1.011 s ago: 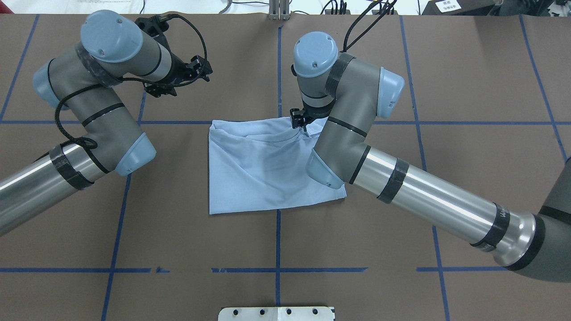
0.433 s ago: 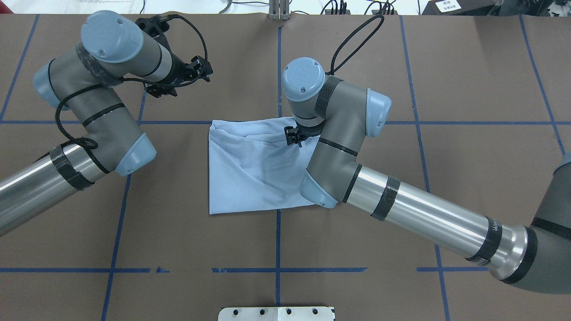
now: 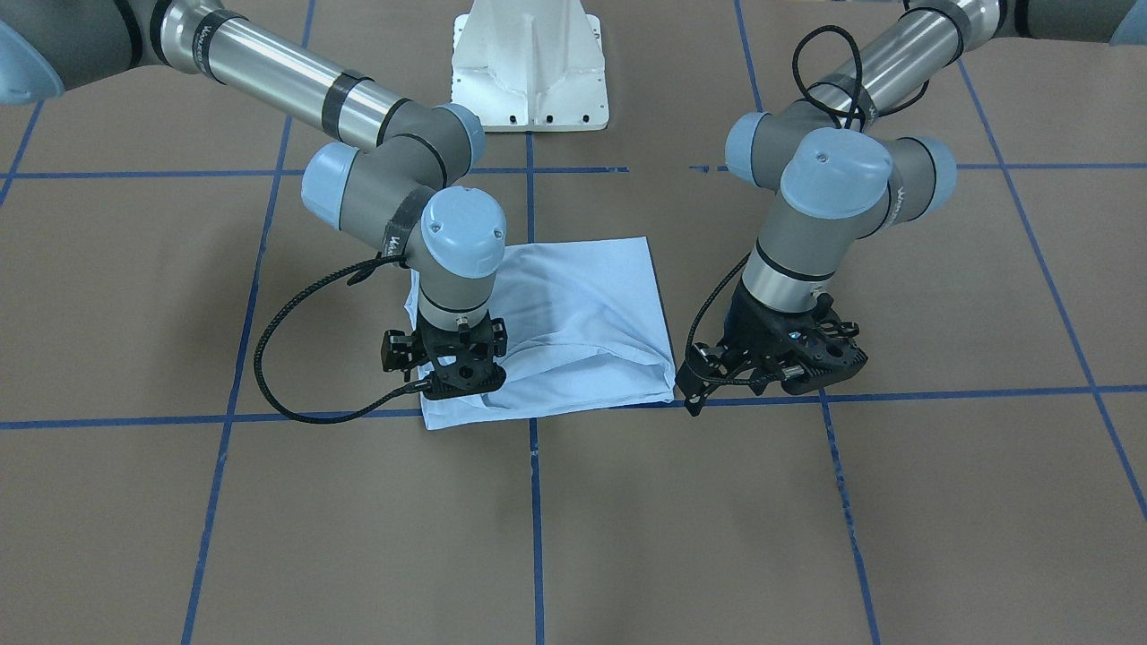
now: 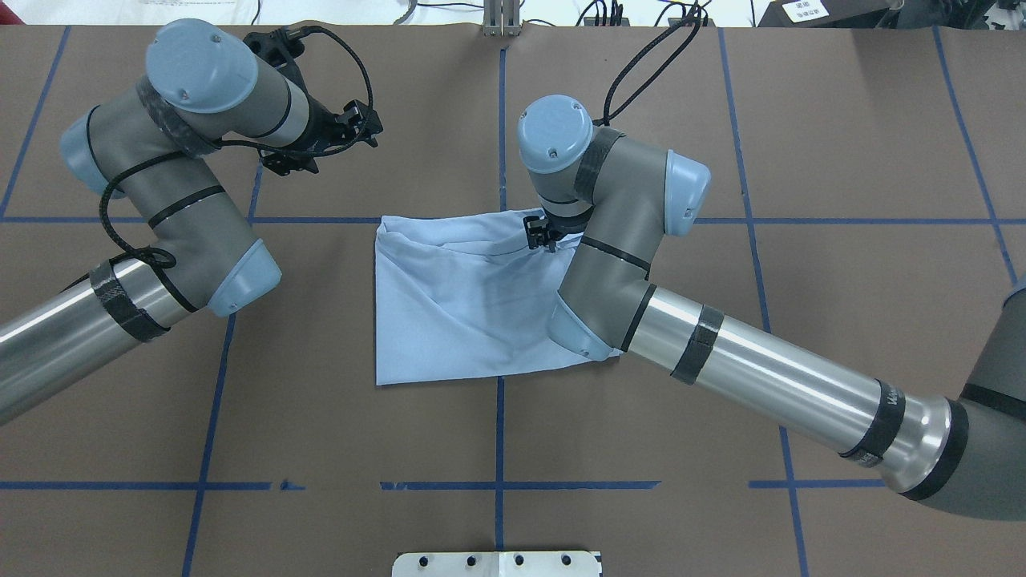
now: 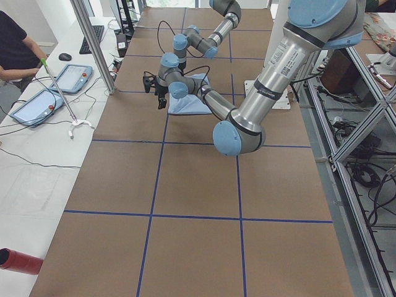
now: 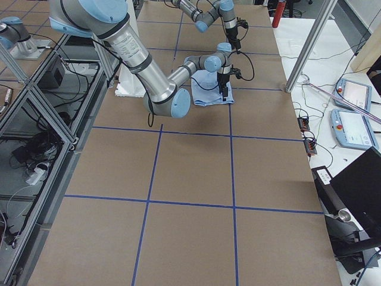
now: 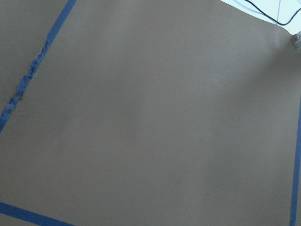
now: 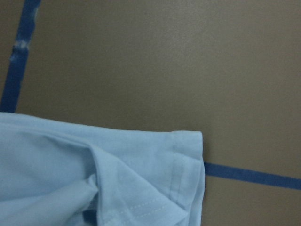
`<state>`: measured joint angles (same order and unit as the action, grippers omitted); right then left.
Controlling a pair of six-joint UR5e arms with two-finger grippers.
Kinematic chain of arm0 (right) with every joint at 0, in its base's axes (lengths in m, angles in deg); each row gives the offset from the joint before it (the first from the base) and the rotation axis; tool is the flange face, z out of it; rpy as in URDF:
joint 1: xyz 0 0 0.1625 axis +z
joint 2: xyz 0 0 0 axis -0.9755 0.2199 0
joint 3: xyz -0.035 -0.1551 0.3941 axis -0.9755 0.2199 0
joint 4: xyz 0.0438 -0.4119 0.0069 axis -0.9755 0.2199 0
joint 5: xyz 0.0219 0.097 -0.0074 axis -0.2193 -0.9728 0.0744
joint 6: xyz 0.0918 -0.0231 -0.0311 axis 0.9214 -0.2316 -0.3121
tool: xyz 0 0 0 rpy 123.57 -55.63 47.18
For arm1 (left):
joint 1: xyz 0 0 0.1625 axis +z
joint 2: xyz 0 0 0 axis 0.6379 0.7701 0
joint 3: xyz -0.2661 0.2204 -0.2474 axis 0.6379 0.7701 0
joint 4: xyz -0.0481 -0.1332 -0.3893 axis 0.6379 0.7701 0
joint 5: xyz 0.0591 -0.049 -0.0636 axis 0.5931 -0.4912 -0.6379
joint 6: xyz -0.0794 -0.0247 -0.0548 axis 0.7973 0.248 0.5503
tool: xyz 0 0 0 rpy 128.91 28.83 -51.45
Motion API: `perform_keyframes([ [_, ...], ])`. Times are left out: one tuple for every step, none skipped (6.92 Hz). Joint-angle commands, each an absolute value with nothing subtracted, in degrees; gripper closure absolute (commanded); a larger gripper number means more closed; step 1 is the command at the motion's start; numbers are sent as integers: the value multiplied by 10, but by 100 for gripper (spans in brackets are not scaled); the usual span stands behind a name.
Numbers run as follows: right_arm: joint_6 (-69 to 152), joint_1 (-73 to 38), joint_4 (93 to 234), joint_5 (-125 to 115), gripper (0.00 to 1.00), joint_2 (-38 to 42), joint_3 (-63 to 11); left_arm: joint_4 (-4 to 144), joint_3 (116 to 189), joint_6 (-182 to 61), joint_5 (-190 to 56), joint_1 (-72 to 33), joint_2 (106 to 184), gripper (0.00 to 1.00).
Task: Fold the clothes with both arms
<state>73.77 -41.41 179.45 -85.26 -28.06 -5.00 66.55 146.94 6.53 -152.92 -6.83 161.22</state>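
Brown table point(image 4: 842, 120): one T-shirt point(image 4: 457, 312), two claws point(image 4: 365, 124) point(image 4: 539, 234).

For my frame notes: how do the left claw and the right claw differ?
The right claw is at the T-shirt's far edge, over cloth; the left claw is over bare table, apart from the T-shirt. The right wrist view shows cloth; the left wrist view shows mostly table and tape. Both are black.

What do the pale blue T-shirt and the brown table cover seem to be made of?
T-shirt: soft matte knit, perhaps cotton; it creases and shows stitched hems. Table cover: matte brown paper or card, judging by its flat, dull surface.
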Motion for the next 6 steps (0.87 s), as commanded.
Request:
perform_keyframes([
  [722, -396, 1794, -851, 0, -280, -35, 665, 1469, 67, -1529, -68, 1613, 0],
  [701, -377, 1794, -851, 0, -280, -29, 665, 1469, 67, -1529, -68, 1613, 0],
  [682, -356, 1794, -851, 0, -280, -28, 665, 1470, 67, -1530, -68, 1613, 0],
  [663, -334, 1794, -855, 0, -278, -28, 666, 1471, 63, -1531, -69, 1613, 0],
  [645, -309, 1793, -869, 0, -279, -32, 665, 1471, 40, -1551, -75, 1611, 0],
  [614, -271, 1793, -921, 0, -266, -51, 665, 1484, -17, -1576, -104, 1588, 0],
])
